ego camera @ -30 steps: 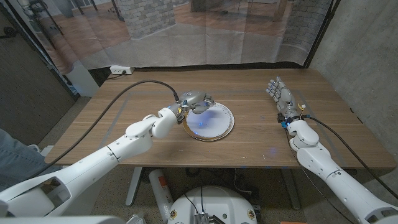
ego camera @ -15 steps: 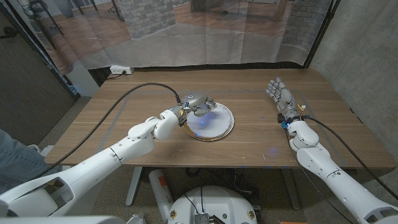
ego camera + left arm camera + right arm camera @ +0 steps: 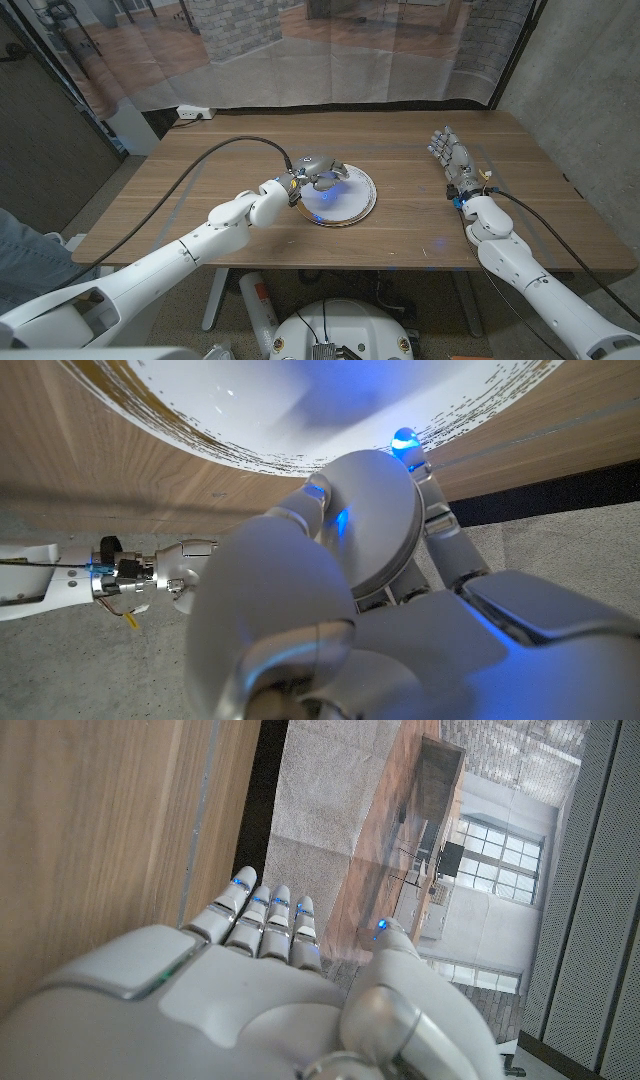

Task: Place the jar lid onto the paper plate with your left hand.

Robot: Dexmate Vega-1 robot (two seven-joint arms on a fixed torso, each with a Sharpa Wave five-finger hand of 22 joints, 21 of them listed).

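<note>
a: left hand first. what's it doing?

b: fingers curled round the jar lid; in the wrist view the grey disc sits between thumb and fingertips, so it's gripped, not loose. in the head view the hand is over the far-left part of the paper plate.

a: lid touching the plate?

b: can't tell. the hand hides the underside in the head view, and the wrist view shows the plate's white face beyond the lid, not whether they meet. low and close, that much.

a: so how far along?

b: my read: pickup done, carry done or nearly, lid above the plate. left to do: set it down if it isn't down, let go, pull the hand clear. release not yet made.

a: right hand?

b: well apart, at the right side of the table, fingers straight and side by side, holding nothing. its wrist view shows fingers extended towards the table's edge.

a: anything else nearby?

b: black cable looping from the left arm across the table.
</note>
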